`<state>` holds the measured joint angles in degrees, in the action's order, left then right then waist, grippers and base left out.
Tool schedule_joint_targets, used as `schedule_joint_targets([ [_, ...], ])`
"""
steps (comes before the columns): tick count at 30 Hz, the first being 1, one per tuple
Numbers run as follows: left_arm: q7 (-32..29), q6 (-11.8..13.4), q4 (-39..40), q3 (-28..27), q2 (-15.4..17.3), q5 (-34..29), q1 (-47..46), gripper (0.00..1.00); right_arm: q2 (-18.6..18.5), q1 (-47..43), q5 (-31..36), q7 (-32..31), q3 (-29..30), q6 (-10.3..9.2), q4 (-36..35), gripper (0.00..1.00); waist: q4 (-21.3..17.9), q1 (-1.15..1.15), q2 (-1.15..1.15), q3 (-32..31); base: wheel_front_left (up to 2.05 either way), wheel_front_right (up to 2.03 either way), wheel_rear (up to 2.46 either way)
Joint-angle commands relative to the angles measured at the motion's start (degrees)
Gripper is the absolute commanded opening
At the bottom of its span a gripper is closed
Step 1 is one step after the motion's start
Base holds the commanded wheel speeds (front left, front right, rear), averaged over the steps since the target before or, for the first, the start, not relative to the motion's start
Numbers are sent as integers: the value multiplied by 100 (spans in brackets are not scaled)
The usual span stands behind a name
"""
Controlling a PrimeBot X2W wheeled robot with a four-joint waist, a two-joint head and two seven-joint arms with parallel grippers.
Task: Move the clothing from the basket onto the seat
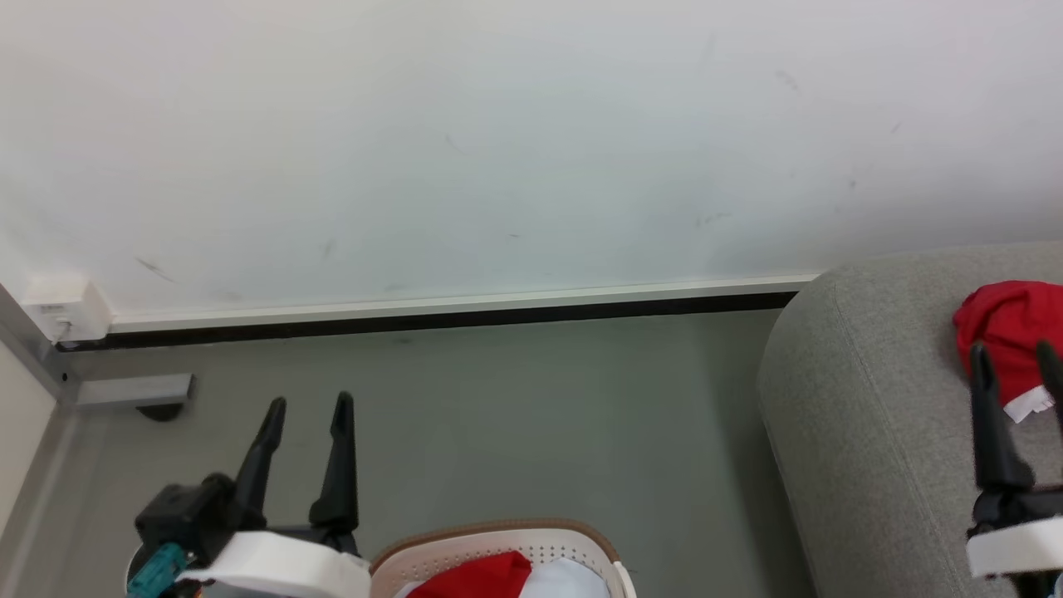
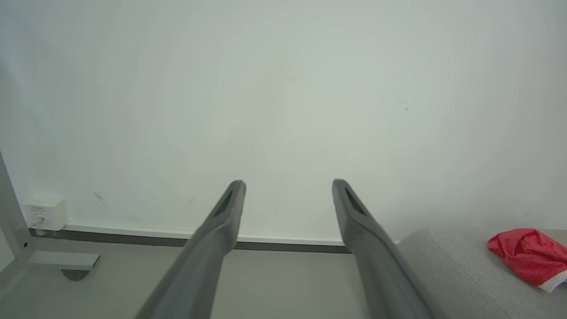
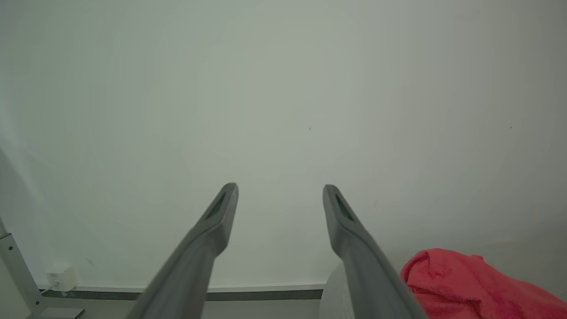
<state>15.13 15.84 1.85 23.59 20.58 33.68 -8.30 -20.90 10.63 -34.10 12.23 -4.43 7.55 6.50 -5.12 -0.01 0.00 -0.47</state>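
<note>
One red garment (image 1: 1006, 317) is laid on the seat (image 1: 864, 415); more clothing (image 1: 486, 579) is seen in the basket (image 1: 531, 544) near the seat. The left hand (image 1: 311, 400) and right hand (image 1: 1011, 346) are held with fingers spread.

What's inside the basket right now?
Inside the basket, red clothing lies beside some white fabric. The head view's bottom edge cuts off most of the basket, so anything deeper or underneath cannot be seen.

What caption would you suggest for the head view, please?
Open left tool and right tool; red garment on seat, more clothing in basket.
</note>
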Motion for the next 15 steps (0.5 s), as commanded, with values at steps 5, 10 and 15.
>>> schedule_joint_targets([
  [5,2,-113,28,-409,-258,-259,605,100,752,-894,782,216,338,-13,-386,100,115,1,0,-92,0,0,0],
  [10,2,-178,104,-664,-503,-852,940,100,1270,-1266,1356,296,360,-13,-473,100,139,1,0,-118,0,0,0],
  [15,2,-461,34,-893,-750,-1123,1076,100,1457,-1206,1699,294,201,-13,-564,100,85,1,0,-129,0,0,0],
])
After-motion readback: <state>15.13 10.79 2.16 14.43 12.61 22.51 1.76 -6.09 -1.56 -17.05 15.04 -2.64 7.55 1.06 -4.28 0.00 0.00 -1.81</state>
